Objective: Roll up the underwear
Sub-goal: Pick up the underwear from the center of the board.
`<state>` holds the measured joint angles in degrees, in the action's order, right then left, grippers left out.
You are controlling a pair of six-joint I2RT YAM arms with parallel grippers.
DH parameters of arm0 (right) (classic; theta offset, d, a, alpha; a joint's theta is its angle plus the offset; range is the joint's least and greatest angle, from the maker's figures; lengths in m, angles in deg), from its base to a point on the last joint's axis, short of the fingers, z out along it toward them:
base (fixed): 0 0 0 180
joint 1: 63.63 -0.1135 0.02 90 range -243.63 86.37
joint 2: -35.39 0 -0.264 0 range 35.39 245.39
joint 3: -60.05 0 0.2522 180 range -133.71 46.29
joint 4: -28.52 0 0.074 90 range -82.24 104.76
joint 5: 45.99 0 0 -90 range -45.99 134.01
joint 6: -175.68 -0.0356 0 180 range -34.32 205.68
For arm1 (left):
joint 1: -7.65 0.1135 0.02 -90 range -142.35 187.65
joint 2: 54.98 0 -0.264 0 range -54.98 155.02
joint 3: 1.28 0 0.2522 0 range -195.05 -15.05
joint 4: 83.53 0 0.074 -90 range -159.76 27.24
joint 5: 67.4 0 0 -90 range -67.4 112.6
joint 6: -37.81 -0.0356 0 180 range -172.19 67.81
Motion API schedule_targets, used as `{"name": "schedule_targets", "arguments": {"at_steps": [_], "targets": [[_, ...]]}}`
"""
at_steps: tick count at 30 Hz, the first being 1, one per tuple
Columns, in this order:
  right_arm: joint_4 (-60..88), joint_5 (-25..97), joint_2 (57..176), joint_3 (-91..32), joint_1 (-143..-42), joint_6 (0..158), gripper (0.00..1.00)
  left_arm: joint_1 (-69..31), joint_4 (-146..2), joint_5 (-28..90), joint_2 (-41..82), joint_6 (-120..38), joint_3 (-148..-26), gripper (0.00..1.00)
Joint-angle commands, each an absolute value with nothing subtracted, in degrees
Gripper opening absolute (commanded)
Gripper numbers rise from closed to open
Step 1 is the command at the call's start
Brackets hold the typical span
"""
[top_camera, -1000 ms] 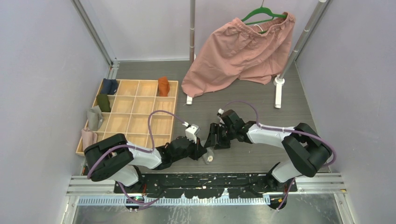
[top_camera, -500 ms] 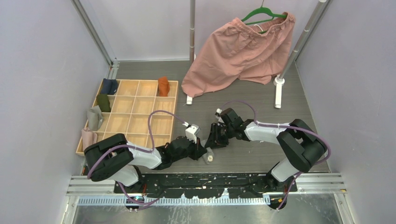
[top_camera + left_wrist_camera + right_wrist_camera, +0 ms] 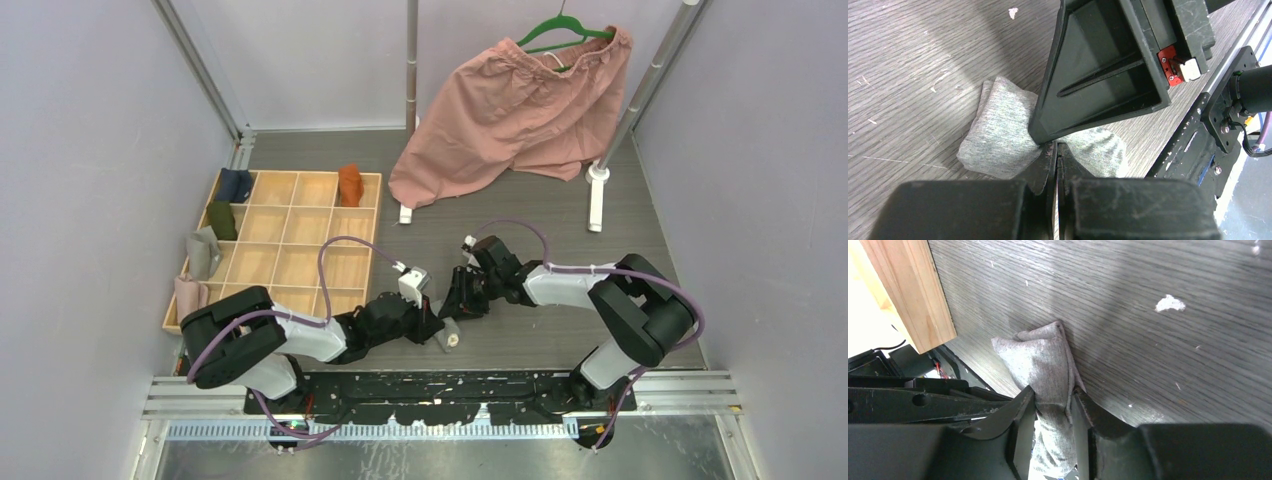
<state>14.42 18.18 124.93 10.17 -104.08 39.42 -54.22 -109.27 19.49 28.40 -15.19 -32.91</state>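
The grey underwear lies as a small roll on the dark table between my two arms. My right gripper is shut on it, one finger pressed into each side of the roll. Seen from above, that gripper sits just behind the roll. My left gripper is shut with nothing between its fingers, its tips touching the roll's near side. The right gripper's finger stands right in front of it. The rust-orange underwear sits in a back compartment of the wooden tray.
Big pink shorts hang from a green hanger on a rack at the back, its white foot on the table. Dark blue, green and pale cloths fill the tray's left compartments. The tray's corner is near the roll.
The right gripper's jaws have narrowed onto the grey roll and its arm has shifted slightly left. The left arm has stayed put, shut.
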Motion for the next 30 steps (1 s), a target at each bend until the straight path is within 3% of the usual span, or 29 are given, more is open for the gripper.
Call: {"name": "schedule_targets", "arguments": {"at_steps": [1,8,14,20,26,30], "targets": [[13.54,18.89,129.12,13.25,-104.85,39.81,0.32,-54.4,-107.71,19.62,29.75,-16.59,-32.9,0.01],[16.48,21.34,127.05,15.92,-104.85,38.93,0.01,-54.39,-104.07,17.58,24.82,-16.26,-33.11,0.01],[21.18,28.34,118.44,19.22,-104.89,37.8,0.01,-54.32,-81.04,9.18,9.72,-15.69,-40.01,0.05],[24.34,37.48,109.31,22.6,-104.86,37.12,0.01,-51.1,-54.52,1.57,-0.96,-11.43,-46.33,0.35],[23.91,43.65,101.53,23.72,-104.85,37.07,0.01,-49.62,-34.52,-5.36,-5.82,-5.1,-50.43,0.51],[22.52,43.79,99.74,23.09,-104.89,37.75,0.01,-48.71,-31.61,-5.56,-6.55,-3.14,-49.85,0.58]]}}
